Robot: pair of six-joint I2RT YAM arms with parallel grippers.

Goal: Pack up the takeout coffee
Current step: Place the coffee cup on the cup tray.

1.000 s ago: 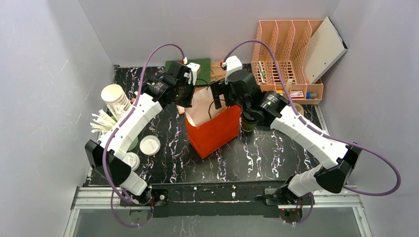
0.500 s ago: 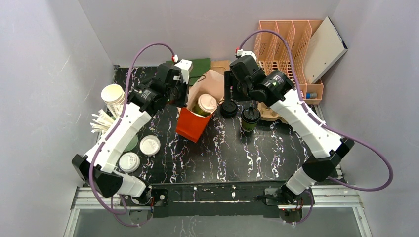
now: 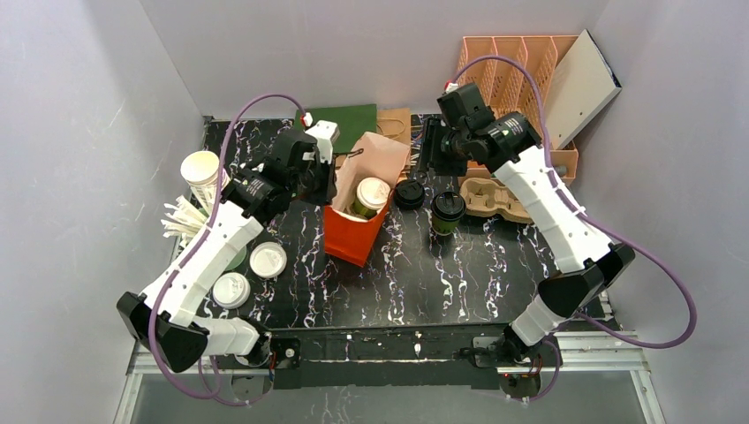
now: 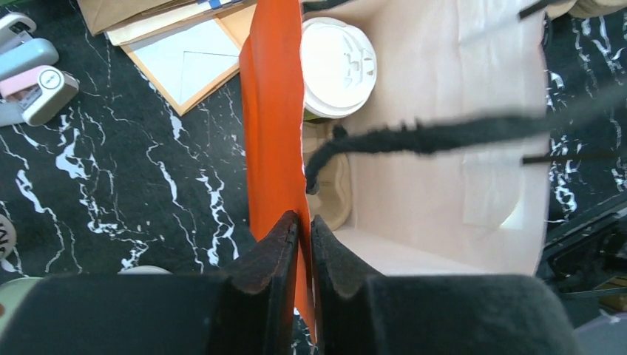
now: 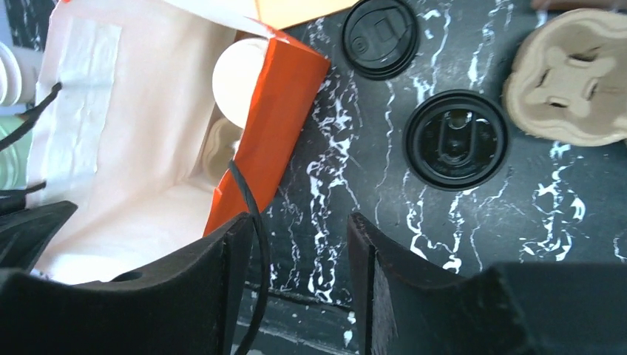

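The takeout coffee (image 3: 447,210), a dark green cup with a black lid, stands on the table right of the orange paper bag (image 3: 351,234). It also shows in the right wrist view (image 5: 455,139). The bag is open and holds a cup with a white lid (image 3: 371,193), also in the left wrist view (image 4: 336,66). My left gripper (image 3: 323,187) is shut on the bag's left wall (image 4: 275,133). My right gripper (image 3: 433,152) is open and empty behind the coffee. The bag's black cord handle (image 5: 255,214) hangs along its left finger.
A loose black lid (image 3: 408,194) lies between bag and coffee. A cardboard cup carrier (image 3: 495,196) sits to the right, with a peach file rack (image 3: 517,93) behind it. Stacked white cups (image 3: 205,177) and white lids (image 3: 268,259) are at the left, and flat bags (image 3: 343,117) at the back.
My right gripper has lifted off the bag and drawn back to the right rear. The bag has stayed open with my left gripper still holding its wall.
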